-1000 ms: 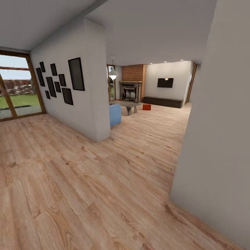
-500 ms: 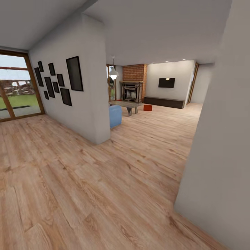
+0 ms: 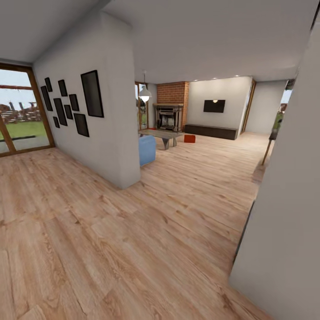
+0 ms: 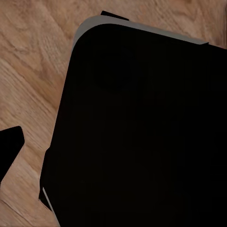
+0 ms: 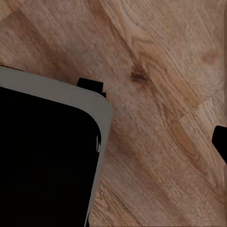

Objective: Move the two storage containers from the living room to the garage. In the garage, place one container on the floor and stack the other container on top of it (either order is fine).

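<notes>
One red-orange storage container (image 3: 190, 138) sits on the wood-plank floor far ahead in the living room, between the low grey table (image 3: 161, 133) and the long dark cabinet (image 3: 210, 131). The brick fireplace (image 3: 170, 111) and the black wall TV (image 3: 214, 106) stand behind it. The garage is out of view. In the left wrist view a dark fingertip (image 4: 10, 146) shows at the picture's edge, far off centre, over the floor beside my black base (image 4: 142, 132). The right wrist view shows a fingertip (image 5: 220, 142) the same way, with nothing held.
A white partition wall (image 3: 111, 120) with black picture frames juts out on the left, a blue seat (image 3: 147, 149) just past its corner. A grey wall (image 3: 289, 200) stands close on my right. Glass doors (image 3: 18, 120) are at the far left. Wood floor (image 3: 146, 213) runs ahead.
The whole view has shifted as I rolled forward: the right wall takes up less of the picture, and more of the living room's right side shows. The container has not moved.
</notes>
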Available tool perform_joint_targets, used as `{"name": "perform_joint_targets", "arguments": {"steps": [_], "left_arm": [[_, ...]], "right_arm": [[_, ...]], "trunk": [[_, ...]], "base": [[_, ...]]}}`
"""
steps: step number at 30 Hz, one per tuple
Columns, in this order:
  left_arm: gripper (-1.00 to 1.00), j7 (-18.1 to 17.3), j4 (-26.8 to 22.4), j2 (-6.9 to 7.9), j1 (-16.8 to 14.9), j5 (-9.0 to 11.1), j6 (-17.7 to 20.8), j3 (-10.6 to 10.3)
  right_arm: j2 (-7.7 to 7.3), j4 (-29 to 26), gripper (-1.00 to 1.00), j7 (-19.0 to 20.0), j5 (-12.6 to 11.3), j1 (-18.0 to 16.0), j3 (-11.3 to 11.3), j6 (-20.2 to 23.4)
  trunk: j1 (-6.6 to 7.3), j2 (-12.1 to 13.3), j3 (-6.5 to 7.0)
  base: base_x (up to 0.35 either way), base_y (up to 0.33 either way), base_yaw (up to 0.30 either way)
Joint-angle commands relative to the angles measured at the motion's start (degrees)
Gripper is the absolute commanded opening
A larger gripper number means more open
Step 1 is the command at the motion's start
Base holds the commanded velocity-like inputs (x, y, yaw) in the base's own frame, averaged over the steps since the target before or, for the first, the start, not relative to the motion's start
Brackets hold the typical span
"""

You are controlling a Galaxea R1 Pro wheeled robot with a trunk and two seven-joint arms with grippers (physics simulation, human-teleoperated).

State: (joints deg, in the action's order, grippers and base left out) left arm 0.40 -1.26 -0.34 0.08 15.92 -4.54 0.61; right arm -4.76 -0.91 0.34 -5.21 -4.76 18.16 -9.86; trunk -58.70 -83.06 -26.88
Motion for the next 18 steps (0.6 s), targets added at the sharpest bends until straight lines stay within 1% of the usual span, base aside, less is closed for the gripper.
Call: {"name": "perform_joint_targets", "arguments": {"steps": [1,18], "left_arm": [[1.00,0.04,-0.05,-0.01,0.01,0.19,-0.11,0.07],[1.00,0.04,-0.05,-0.01,0.01,0.16,-0.12,0.10]], "right_arm": [[0.00,-0.02,1.00,0.03,-0.56,-0.02,0.46,-0.23],[0.02,-0.06,1.00,0.02,-0.59,-0.03,0.48,-0.33]], "trunk": [[-0.03,-0.02,-0.05],[-0.03,-0.02,-0.05]], "base": [[0.322,0.000,0.000],[0.322,0.000,0.000]]}}
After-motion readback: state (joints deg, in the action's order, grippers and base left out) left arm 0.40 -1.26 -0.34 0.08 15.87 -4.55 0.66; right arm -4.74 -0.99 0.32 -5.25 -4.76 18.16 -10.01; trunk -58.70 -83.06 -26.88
